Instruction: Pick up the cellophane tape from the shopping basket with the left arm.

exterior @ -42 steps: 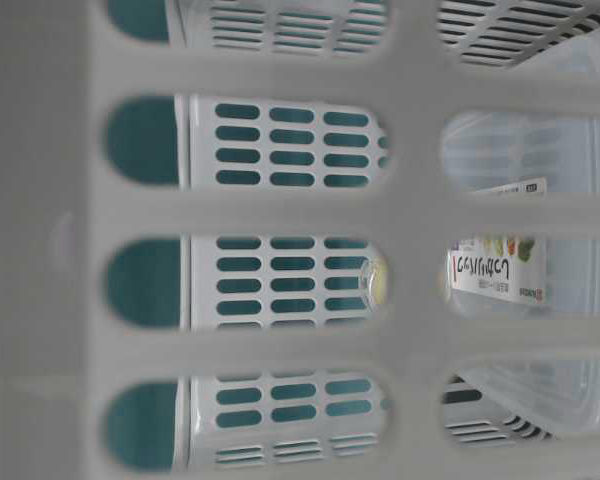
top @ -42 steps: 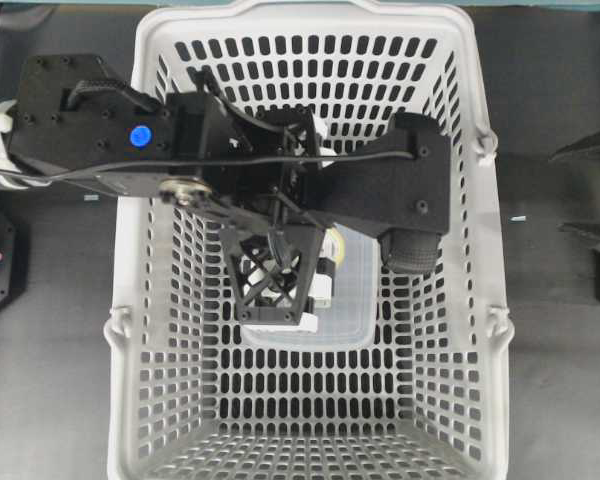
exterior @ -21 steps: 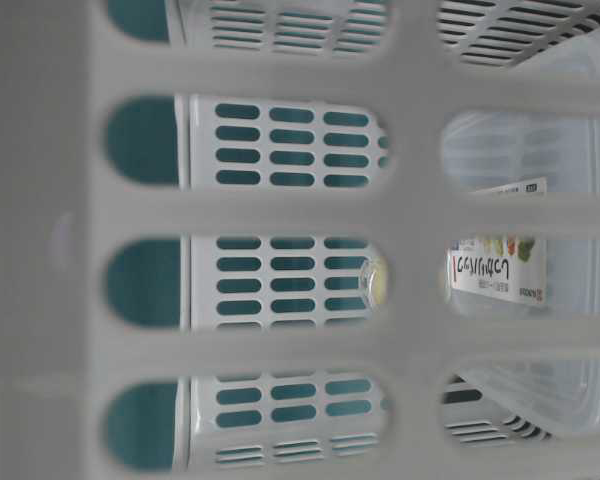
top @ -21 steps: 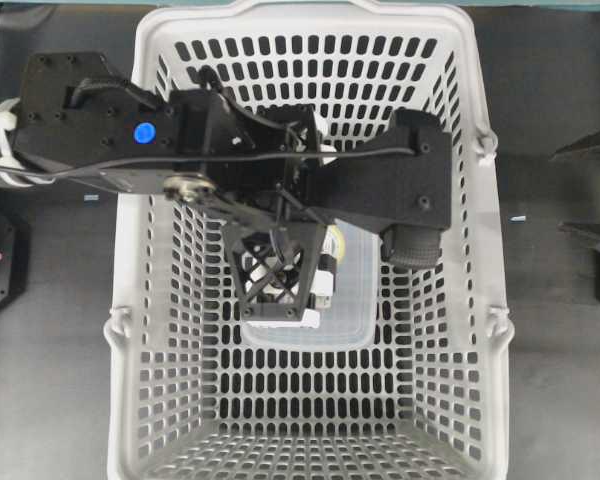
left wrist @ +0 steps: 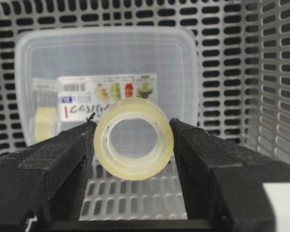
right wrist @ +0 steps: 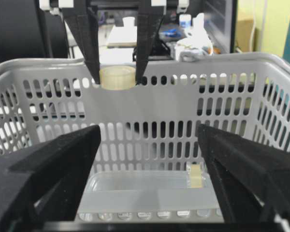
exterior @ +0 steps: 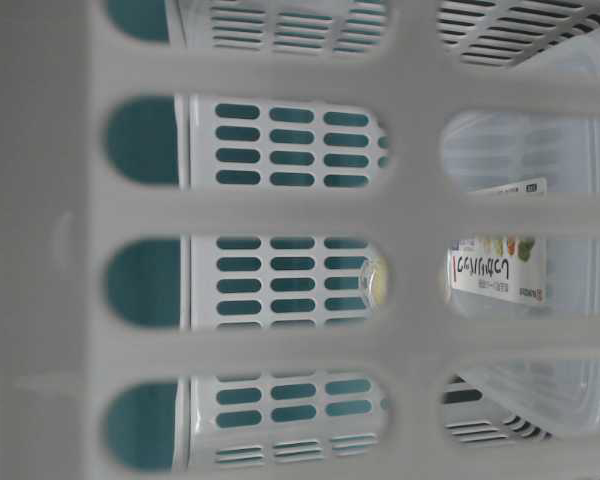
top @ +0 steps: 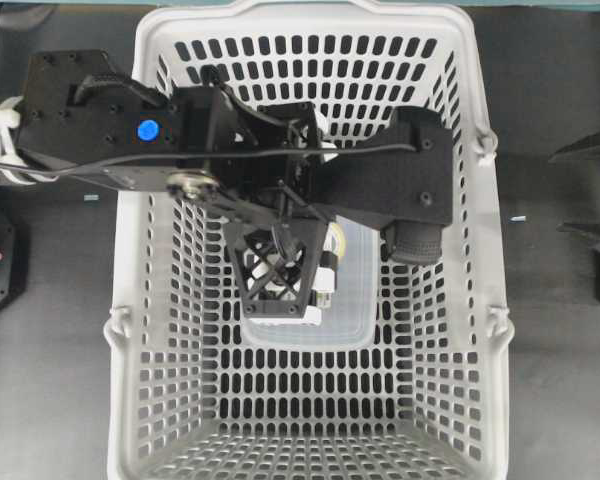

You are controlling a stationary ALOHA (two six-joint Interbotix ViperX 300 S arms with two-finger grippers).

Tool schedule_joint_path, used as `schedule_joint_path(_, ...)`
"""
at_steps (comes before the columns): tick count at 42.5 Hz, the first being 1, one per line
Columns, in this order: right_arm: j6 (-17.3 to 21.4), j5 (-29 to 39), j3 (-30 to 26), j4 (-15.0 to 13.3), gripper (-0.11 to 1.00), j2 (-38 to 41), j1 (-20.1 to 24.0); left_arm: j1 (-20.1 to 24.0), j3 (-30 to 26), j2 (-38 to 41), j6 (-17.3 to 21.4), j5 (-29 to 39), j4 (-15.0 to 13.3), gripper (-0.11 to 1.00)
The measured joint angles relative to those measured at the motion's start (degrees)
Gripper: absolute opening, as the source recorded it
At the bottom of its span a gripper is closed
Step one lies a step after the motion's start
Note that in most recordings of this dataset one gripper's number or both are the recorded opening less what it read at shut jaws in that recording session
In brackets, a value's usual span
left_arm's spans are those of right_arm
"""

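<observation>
left end effector (left wrist: 133, 145) clamps cellophane tape (left wrist: 133, 145) above shopping basket (right wrist: 261, 116)

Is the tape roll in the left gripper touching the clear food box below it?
Apart. The right wrist view shows the tape roll, clamped in the left gripper, at rim height, far above the clear box.

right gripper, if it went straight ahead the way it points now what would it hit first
Probably the left gripper with its tape roll, which hangs ahead of the open right gripper. Depth is unclear.
</observation>
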Motion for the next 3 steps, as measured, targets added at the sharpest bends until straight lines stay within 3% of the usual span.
schedule_joint_path(3, 0.0, 0.1, 0.1, 0.1, 0.78, 0.0, 0.0, 0.0, 0.0, 0.0, 0.0, 0.0, 0.0, 0.52)
